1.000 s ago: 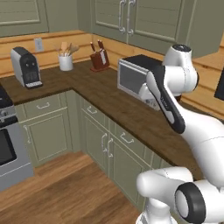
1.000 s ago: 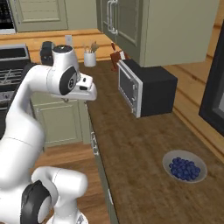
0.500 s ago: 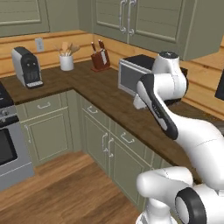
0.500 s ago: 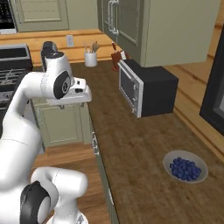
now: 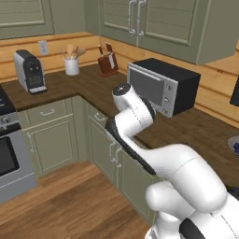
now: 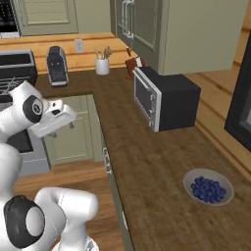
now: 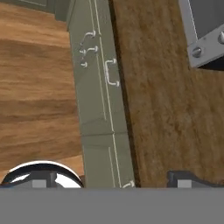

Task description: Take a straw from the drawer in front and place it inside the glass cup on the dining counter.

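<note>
1. My claw is spread wide, one dark fingertip at the lower left of the hand view and the other at the lower right, with nothing held between them.
2. The claw points down at the front edge of the worktop, over the green cabinet fronts and the wooden floor beside them.
3. The drawer sits right under the worktop edge, between my fingertips and further up the hand view. It is shut, its front flush with the fronts next to it, so whatever it holds is hidden.
4. The drawer's silver handle lies well apart from my fingertips. Another small handle peeks out just above the bottom of that view.
5. In the left base view my arm bends out over the worktop edge, in front of the row of cabinets.
6. A microwave stands on the worktop; its lower corner shows in the hand view.
7. A bowl of blueberries rests on the worktop nearer the base, well apart from the microwave.
8. By the back wall stand a coffee machine, a white pot of wooden utensils and a knife block.
9. A stove stands at the left end of the cabinets.
</note>
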